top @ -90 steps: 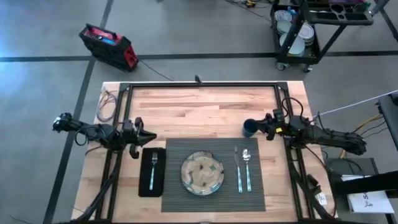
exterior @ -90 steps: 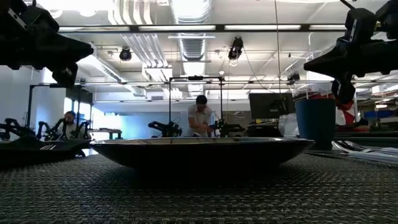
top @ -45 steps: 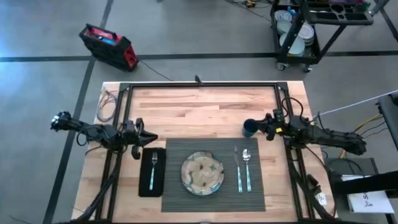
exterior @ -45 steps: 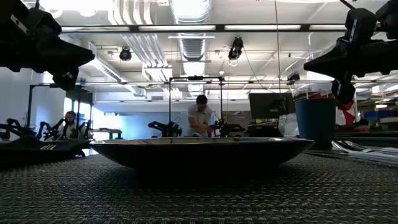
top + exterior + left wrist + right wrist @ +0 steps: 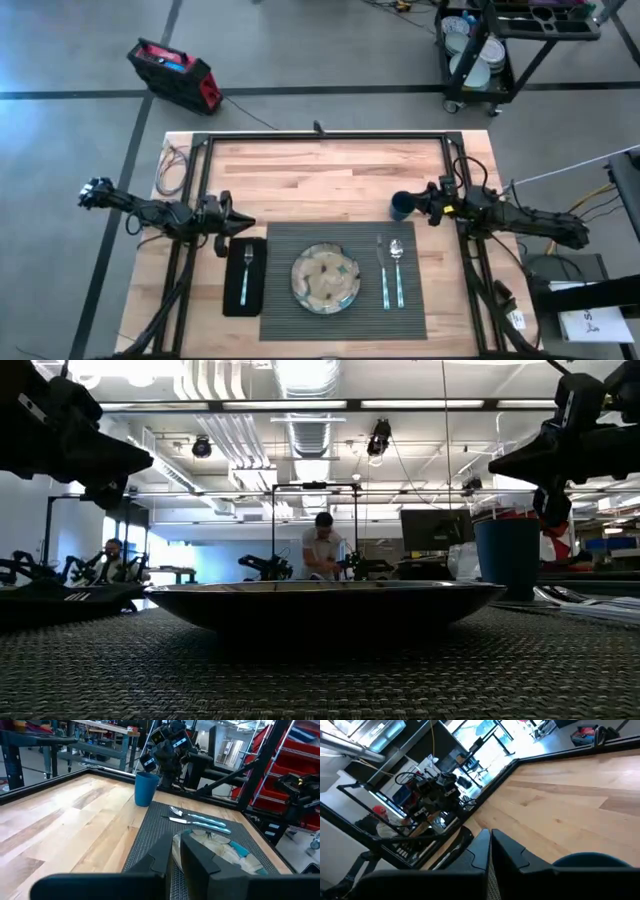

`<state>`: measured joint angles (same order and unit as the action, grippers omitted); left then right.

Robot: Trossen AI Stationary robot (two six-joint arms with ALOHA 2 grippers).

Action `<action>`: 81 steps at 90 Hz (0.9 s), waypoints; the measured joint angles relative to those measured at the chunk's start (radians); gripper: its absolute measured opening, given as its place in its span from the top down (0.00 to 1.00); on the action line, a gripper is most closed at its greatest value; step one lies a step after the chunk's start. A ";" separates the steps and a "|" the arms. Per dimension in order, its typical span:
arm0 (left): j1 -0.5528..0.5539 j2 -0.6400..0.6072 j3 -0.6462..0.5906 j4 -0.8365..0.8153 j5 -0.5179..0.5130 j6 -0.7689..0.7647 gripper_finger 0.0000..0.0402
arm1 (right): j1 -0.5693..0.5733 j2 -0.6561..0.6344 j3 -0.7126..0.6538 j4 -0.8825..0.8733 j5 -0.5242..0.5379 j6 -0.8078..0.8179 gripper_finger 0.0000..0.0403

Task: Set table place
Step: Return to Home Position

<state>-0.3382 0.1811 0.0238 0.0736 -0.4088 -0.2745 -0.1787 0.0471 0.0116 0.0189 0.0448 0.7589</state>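
Above the counter (image 5: 330, 180), left jaws sit together near the black napkin (image 5: 257, 290); right jaws, likewise together, just beside the blue cup (image 5: 400, 207) at the placemat (image 5: 300, 325) corner.

A grey concrete floor (image 5: 70, 150) crossed by dark lines (image 5: 100, 93) spreads around the bench. A red and black case (image 5: 175, 75) lies on it at the far left, and a black wheeled cart (image 5: 505, 45) loaded with stacked plates (image 5: 470, 45) stands at the far right. Long light strips (image 5: 420, 404) and a ribbed duct (image 5: 300, 380) run across the open ceiling. Deep in the room one person (image 5: 322, 548) stands at a work table, another (image 5: 112, 555) sits off to the side, and a dark monitor (image 5: 436, 530) stands nearby. Red racks (image 5: 300, 750) line one side, and bright windows (image 5: 485, 732) glow at the far end.
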 joint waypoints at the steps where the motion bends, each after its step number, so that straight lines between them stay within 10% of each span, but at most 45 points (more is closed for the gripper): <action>1: 0.000 0.001 0.000 0.000 0.000 0.000 0.94 | 0.000 0.000 0.000 0.000 0.000 0.000 1.00; 81: 0.000 0.077 0.000 -0.001 0.000 0.000 0.94 | 0.000 0.000 0.000 0.000 0.000 0.000 1.00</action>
<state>-0.3382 0.2580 0.0238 0.0731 -0.4088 -0.2745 -0.1791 0.0475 0.0113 0.0193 0.0452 0.7589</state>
